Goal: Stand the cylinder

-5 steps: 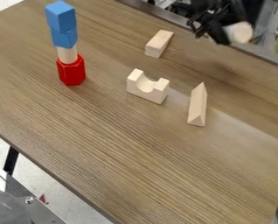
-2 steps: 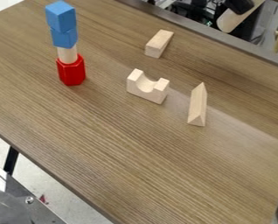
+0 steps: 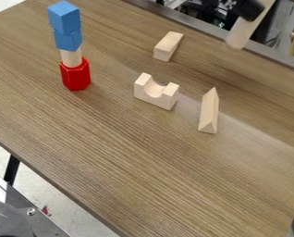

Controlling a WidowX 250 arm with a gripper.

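At the top right of the camera view, my black gripper [image 3: 248,9] is shut on the pale wooden cylinder [image 3: 242,34], holding it by its upper part. The cylinder leans, its lower end down and to the left, over the table's far edge. Whether that end touches the table I cannot tell. The cylinder's top runs out of view.
A tower of blue blocks [image 3: 65,19], a wooden piece and a red hexagonal block [image 3: 75,74] stands at upper left. A rectangular block [image 3: 168,46], a notched block [image 3: 156,91] and a triangular block [image 3: 209,111] rest on the wooden table [image 3: 143,162].
The gripper has moved up and right, and the cylinder has swung from end-on to a steep slant. Most recently it has become steeper, its lower end coming down over the table edge.
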